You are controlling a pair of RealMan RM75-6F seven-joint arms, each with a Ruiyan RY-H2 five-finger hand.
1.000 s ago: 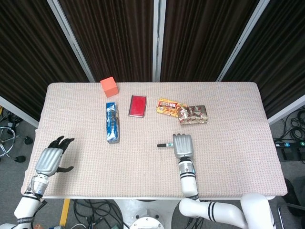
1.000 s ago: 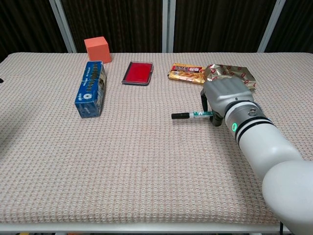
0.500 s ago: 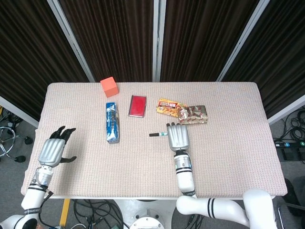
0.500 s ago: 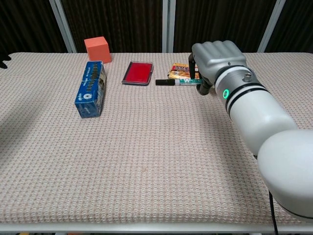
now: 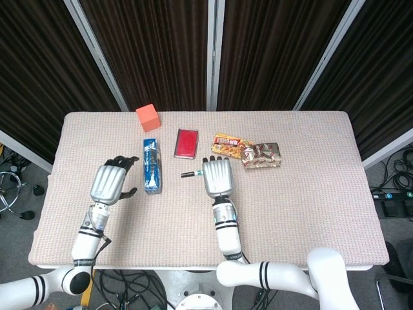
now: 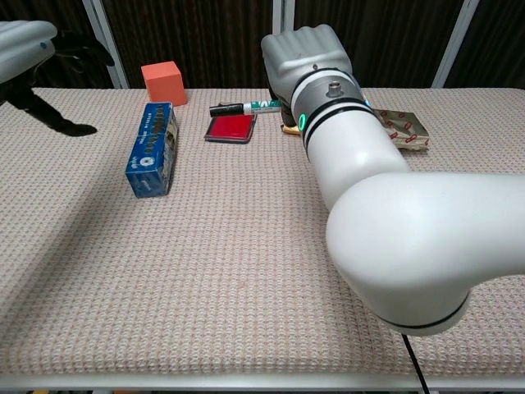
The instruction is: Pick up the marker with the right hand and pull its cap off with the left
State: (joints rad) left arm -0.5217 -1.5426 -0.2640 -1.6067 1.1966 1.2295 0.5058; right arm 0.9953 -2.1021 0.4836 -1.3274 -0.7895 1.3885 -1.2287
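While the marker (image 5: 192,174) sits clear of the table (image 5: 310,194) in the head view, at centre frame, the right hand (image 5: 218,176) has its fingers wrapped round the barrel, and only the dark capped end pokes out to the left of the knuckles. Picking up looks done; the cap pull is the step in hand. At left of centre the left hand (image 5: 110,182) hangs with fingers apart and nothing in it, well apart from the cap, with the box (image 5: 152,165) between the two. My guess is that the next move calls for that hand to cross over the box and pinch the short cap end squarely, then draw along the barrel's line. Table cloth is a beige woven weave; the box is a long blue carton; a flat red case (image 5: 186,143), an orange cube (image 5: 148,117) and two crinkly foil snack packs (image 5: 248,150) lie across the upper middle. In the chest view the marker (image 6: 244,107) lies level at upper centre, a slim white barrel with green print and a black cap, gripped in the smooth grey right hand (image 6: 303,49). At the upper left corner the left hand (image 6: 37,53) shows spread dark fingers, holding nothing.
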